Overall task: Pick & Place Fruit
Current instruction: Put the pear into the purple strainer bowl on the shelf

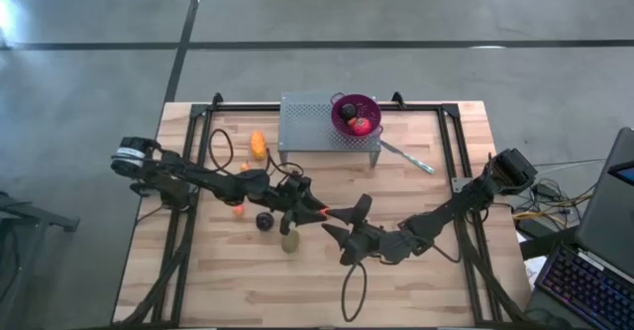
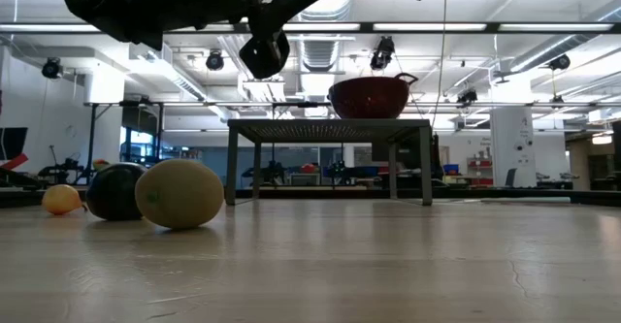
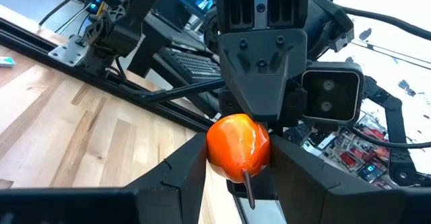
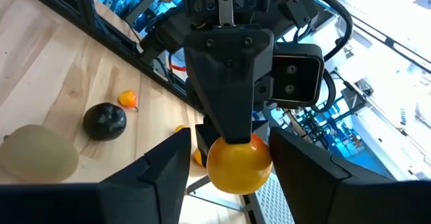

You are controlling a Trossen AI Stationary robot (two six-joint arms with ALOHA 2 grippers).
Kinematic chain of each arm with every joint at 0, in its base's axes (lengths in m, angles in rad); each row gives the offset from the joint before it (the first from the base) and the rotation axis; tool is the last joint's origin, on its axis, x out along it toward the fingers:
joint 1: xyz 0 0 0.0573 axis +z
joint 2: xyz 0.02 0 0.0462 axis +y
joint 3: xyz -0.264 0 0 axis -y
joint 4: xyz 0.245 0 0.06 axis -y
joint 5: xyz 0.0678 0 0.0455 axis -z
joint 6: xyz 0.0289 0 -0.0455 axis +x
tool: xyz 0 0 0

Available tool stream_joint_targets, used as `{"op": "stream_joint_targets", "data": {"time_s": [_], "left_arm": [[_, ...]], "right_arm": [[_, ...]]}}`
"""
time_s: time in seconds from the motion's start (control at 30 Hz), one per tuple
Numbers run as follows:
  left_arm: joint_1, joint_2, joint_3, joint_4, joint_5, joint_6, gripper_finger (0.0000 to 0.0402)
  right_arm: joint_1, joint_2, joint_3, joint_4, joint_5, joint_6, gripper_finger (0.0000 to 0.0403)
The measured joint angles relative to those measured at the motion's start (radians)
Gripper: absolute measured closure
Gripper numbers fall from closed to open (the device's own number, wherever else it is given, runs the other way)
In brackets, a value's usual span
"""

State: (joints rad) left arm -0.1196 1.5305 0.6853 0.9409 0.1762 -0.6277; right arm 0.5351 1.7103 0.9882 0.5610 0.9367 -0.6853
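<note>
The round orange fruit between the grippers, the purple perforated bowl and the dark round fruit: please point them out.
Round orange fruit [image 3: 237,146]: left wrist view, its glossy front.
Purple perforated bowl [image 1: 338,105]: high view, its rim.
Dark round fruit [image 4: 105,121]: right wrist view, its top.

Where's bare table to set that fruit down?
Free: the wood table nearer than both arms, and the strip between the silver utensil and the right arm. Crowded: around the dark round fruit and oval fruit, and under the mesh stand holding the purple bowl.
</note>
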Motion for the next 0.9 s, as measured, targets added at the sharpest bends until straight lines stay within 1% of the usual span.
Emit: {"op": "stream_joint_targets", "data": {"time_s": [0.2, 0.43, 0.53, 0.9], "left_arm": [[0.000, 0.001, 0.000, 0.005, 0.006, -0.001, 0.0246], [0.000, 0.001, 0.008, 0.014, 0.016, 0.000, 0.0246], [0.000, 0.001, 0.008, 0.012, 0.016, 0.003, 0.0246], [0.000, 0.001, 0.008, 0.001, 0.017, 0.004, 0.0246]], "right_arm": [[-0.011, 0.000, 0.000, -0.001, -0.002, 0.001, 0.0215], [-0.028, 0.000, 0.000, -0.005, -0.004, 0.004, 0.0197], [-0.027, 0.000, 0.000, -0.005, -0.004, 0.002, 0.0197], [-0.027, 0.000, 0.000, -0.003, -0.003, 0.003, 0.0238]]}}
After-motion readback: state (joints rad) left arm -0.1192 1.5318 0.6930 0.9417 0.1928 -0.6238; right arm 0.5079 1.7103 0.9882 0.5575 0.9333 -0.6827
